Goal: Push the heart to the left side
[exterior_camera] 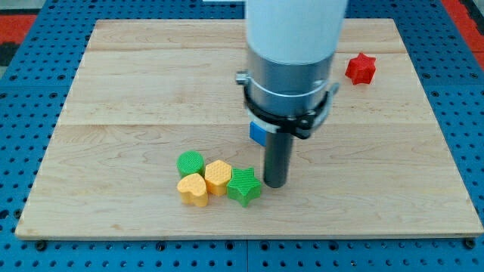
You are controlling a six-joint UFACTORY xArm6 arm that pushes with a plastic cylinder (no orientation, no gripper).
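The yellow heart (pixel 193 189) lies near the view's bottom, left of centre, on the wooden board (pixel 113 91). It touches a green round block (pixel 190 162) above it and a yellow hexagon (pixel 218 177) on its right. A green star (pixel 244 186) sits right of the hexagon. My tip (pixel 274 183) stands on the board just right of the green star, close to it. A blue block (pixel 258 133) is partly hidden behind the rod.
A red star (pixel 361 69) lies at the view's upper right. The arm's white and grey body (pixel 291 53) covers the top centre of the board. A blue pegboard (pixel 23 113) surrounds the board.
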